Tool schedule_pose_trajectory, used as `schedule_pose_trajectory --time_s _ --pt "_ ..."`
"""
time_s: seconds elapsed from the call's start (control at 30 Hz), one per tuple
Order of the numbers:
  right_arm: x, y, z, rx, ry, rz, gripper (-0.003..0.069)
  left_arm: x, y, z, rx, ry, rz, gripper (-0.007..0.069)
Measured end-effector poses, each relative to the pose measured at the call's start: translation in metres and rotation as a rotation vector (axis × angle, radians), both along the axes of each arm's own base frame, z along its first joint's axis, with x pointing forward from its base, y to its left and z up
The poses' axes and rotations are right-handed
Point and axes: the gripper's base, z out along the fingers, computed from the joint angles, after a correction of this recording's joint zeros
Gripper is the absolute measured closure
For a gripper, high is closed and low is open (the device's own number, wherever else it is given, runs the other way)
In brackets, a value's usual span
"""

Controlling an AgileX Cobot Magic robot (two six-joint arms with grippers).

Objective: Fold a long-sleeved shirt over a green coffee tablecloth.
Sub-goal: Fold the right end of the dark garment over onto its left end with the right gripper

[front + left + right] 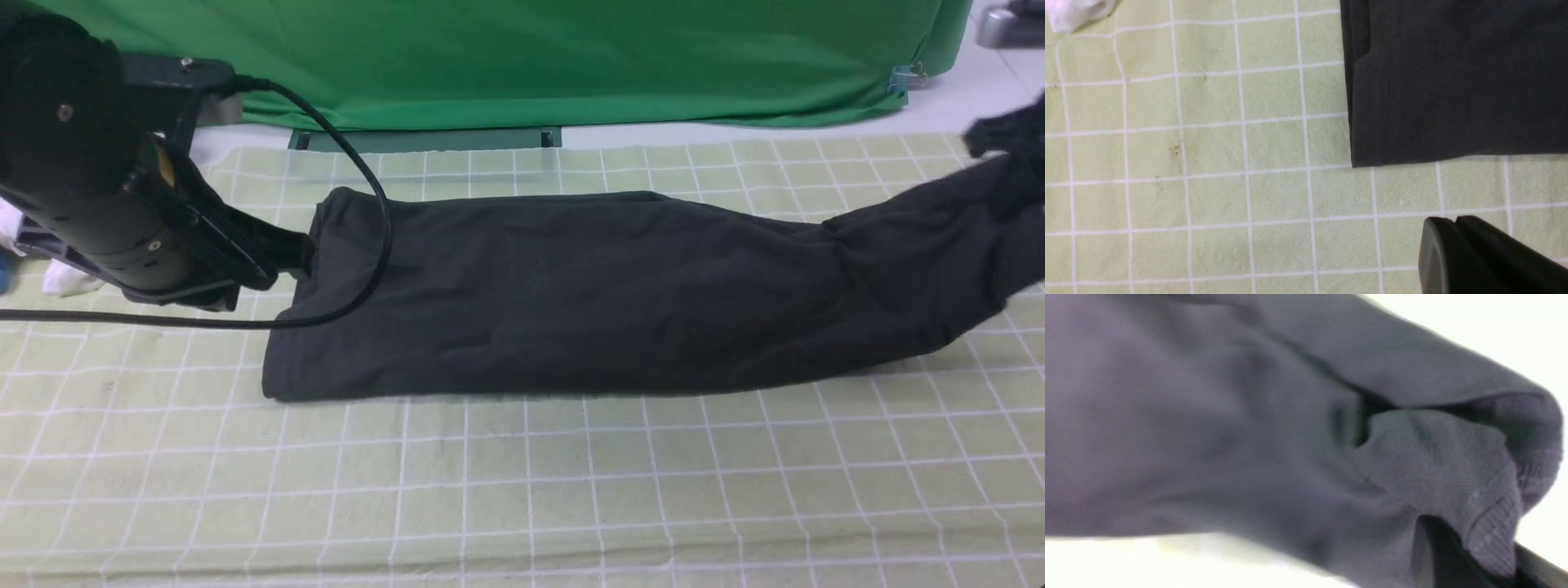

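Black long-sleeved shirt (pixel 571 294), pinched at its bunched end by the right hand (pixel 1006 143), may slip or drag askew, since the left hand (pixel 1453 249), pressed together, holds nothing.

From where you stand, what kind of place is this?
Probably a robot test setup in a lab: a plain green backdrop sheet is clipped up behind, a checked tablecloth covers the worktop, and a robot arm hovers beside a black shirt.

The pale yellow-green checked tablecloth (pixel 522 490) is viewed forward and downward from between the arms. From the left wrist it is seen straight down, close, the black cotton shirt's (pixel 1453 81) corner shared. Right wrist: filled by shirt, very near.
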Motion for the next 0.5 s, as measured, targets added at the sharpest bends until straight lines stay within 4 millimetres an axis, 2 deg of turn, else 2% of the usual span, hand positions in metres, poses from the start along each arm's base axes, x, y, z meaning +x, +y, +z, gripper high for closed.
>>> schedule_pose_trajectory --time_s 0.13,0.23,0.3,0.4,0.5 --pt "-0.002 0.056 0.014 0.104 -0.03 0.111 0.0627 0.0 0.0 0.0 -0.001 0.0 0.001 0.0613" --pt "-0.01 0.11 0.023 0.206 -0.057 0.213 0.0627 0.001 0.001 0.0 0.015 -0.005 -0.001 0.0613" --pt "-0.015 0.138 0.027 0.26 -0.083 0.261 0.0627 0.001 0.004 0.0 0.021 -0.007 0.006 0.0613" --pt "-0.022 0.173 0.03 0.347 -0.12 0.306 0.0627 0.004 0.018 0.0 0.012 -0.004 0.059 0.0613" --pt "-0.028 0.21 0.029 0.45 -0.14 0.34 0.0627 0.005 0.042 -0.001 -0.028 0.013 0.165 0.0613"
